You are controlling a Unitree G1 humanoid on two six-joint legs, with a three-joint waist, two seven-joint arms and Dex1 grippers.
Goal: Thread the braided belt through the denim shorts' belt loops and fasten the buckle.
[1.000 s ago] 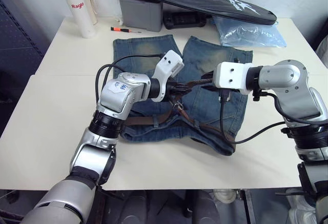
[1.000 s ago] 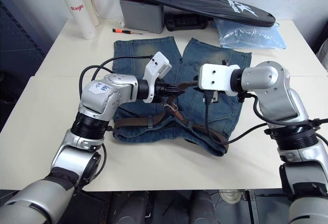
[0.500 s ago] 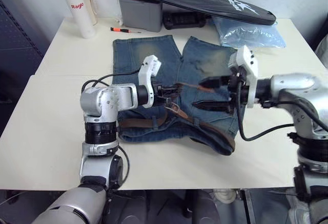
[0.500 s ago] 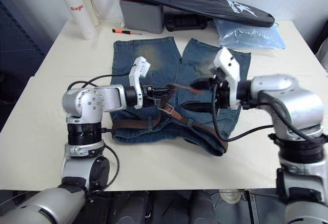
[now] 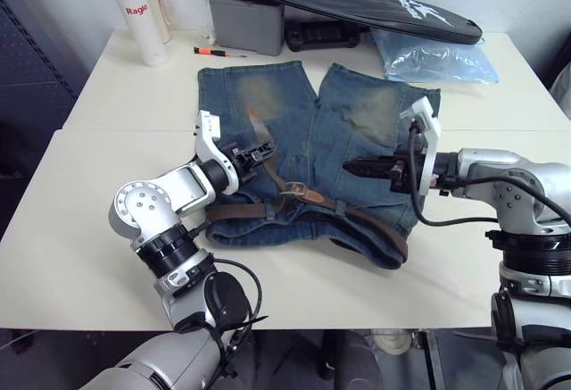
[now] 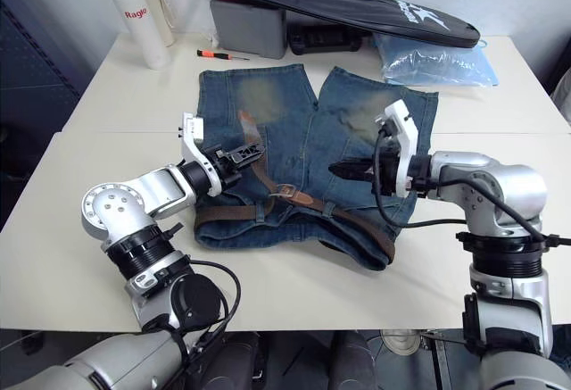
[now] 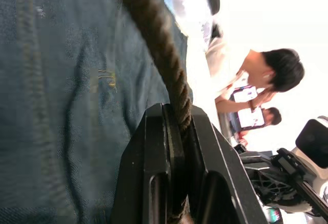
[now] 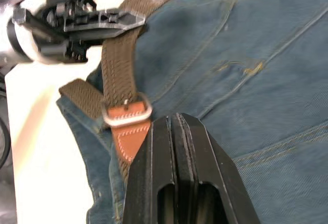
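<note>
Belt (image 5: pixel 268 162) clamped in left end effector (image 5: pixel 253 153); right end effector (image 5: pixel 357 166) together, empty. Pull toward 10 o'clock to snug buckle (image 8: pixel 126 110).

braided belt (image 5: pixel 312 204) across denim shorts (image 5: pixel 357 113) (seemingly waistband)

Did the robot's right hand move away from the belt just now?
No. The right gripper, shut and empty, has stayed about where it was, to the right of the buckle, judged against the denim shorts. The left gripper holds the braided belt.
</note>
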